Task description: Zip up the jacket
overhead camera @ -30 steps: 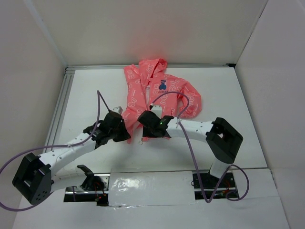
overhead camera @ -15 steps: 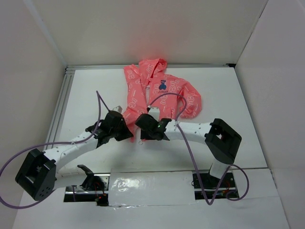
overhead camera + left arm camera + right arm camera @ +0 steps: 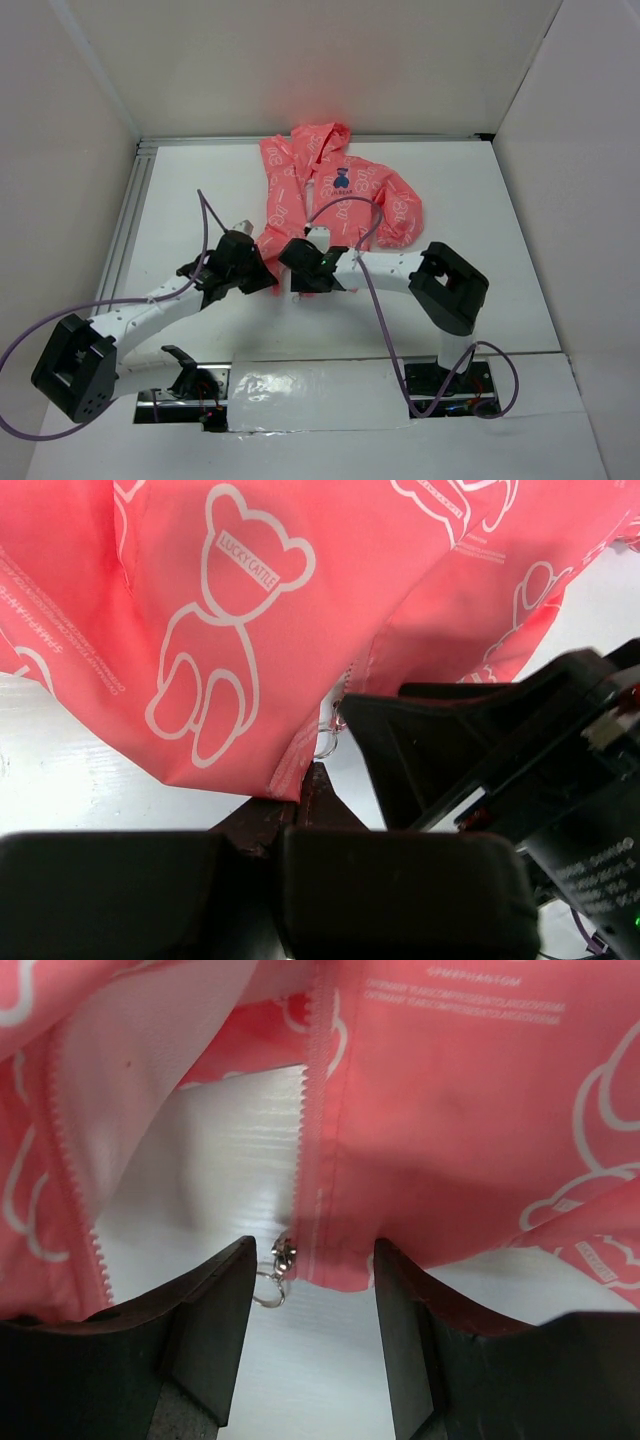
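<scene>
Coral-pink jacket (image 3: 335, 190) lies on desk (image 3: 480, 200), hood at far end, hem nearest both hands. Front is unzipped: teeth rows sit apart ahead of R fingertips, w/ white desk showing btwn them. L hand (image 3: 305, 798) pressed together, pinching hem corner at its tip, right beside the zip. R hand (image 3: 312, 1260) spread, w/ hem edge and zip slider (image 3: 284, 1250) btwn its fingers, touching neither. Slider's pull ring (image 3: 268, 1290) lies on desk. Hands close side by side.
</scene>
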Controlling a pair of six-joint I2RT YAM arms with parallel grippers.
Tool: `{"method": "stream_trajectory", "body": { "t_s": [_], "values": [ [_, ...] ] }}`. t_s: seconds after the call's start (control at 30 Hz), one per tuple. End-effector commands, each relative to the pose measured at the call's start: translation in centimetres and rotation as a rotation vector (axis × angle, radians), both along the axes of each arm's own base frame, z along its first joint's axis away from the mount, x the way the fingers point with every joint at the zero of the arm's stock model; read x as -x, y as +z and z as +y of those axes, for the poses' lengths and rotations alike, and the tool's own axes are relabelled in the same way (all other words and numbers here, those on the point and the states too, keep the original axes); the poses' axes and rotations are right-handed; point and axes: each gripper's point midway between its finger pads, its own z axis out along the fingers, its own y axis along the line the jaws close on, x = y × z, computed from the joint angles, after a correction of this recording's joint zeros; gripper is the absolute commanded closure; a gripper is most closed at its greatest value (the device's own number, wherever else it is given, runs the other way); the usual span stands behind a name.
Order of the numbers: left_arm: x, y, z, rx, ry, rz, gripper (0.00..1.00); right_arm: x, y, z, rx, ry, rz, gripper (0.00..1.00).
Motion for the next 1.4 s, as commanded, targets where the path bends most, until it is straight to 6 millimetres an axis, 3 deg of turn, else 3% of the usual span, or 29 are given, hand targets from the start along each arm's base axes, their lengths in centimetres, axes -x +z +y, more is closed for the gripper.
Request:
{"method": "stream_trajectory", "body": {
  "t_s": [0.0,0.27,0.43,0.6,0.73,0.83,1.03,1.37],
  "values": [
    [-0.5,1.1,0.0,0.039,0.011,-0.042,1.0,-0.9,0.0,-0.4,-0.011,-0.041,-0.012,0.42],
    [-0.6,1.1,0.1,0.039,0.007,-0.043,1.0,-0.6,0.5,-1.4,-0.016,-0.065,-0.026,0.43],
    [-0.6,1.1,0.1,0.039,0.007,-0.043,1.0,-0.4,2.5,-2.0,-0.015,-0.091,-0.072,0.44],
    [-0.6,1.1,0.2,0.034,0.001,-0.047,1.0,0.3,4.2,-1.2,-0.055,-0.077,-0.097,0.44],
    [-0.5,1.1,0.0,0.039,-0.006,-0.043,1.0,0.5,3.9,-1.6,-0.053,-0.077,-0.096,0.44],
    [-0.4,1.1,-0.1,0.045,-0.012,-0.04,1.0,1.1,2.0,-1.7,-0.027,-0.072,-0.051,0.44],
    [-0.8,2.2,-0.3,0.099,-0.042,-0.077,1.0,0.9,0.8,-1.8,-0.059,-0.075,-0.008,0.45],
    [-1.0,2.2,-0.8,0.215,-0.097,-0.091,1.0,0.8,1.0,-2.6,-0.165,-0.084,0.021,0.42]
  ]
}}
